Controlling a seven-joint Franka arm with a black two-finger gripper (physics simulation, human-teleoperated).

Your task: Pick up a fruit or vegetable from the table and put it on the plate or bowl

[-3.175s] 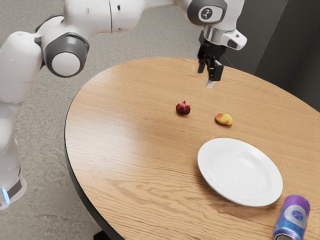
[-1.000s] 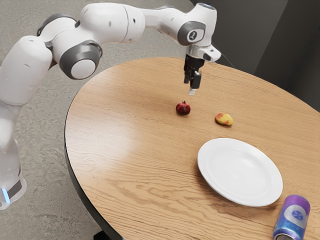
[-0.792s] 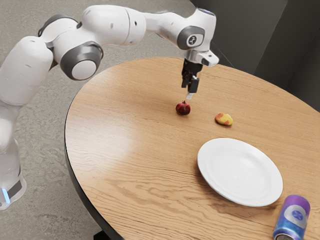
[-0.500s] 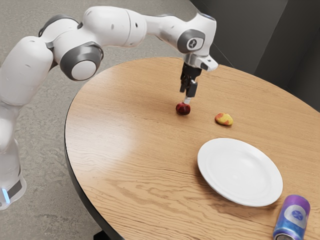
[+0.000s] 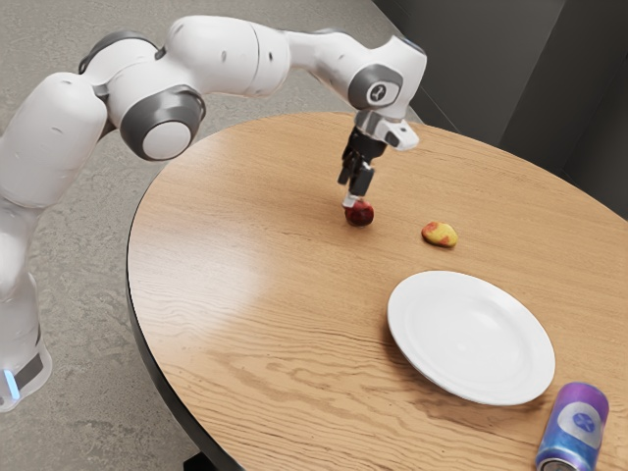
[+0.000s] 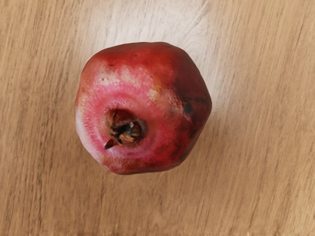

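Red pomegranate, lying on the wooden table, is being closely overhung by the gripper; whether spread or pressed together cannot be told.

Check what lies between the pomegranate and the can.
The white plate lies between the pomegranate and the can, as the exterior view shows.
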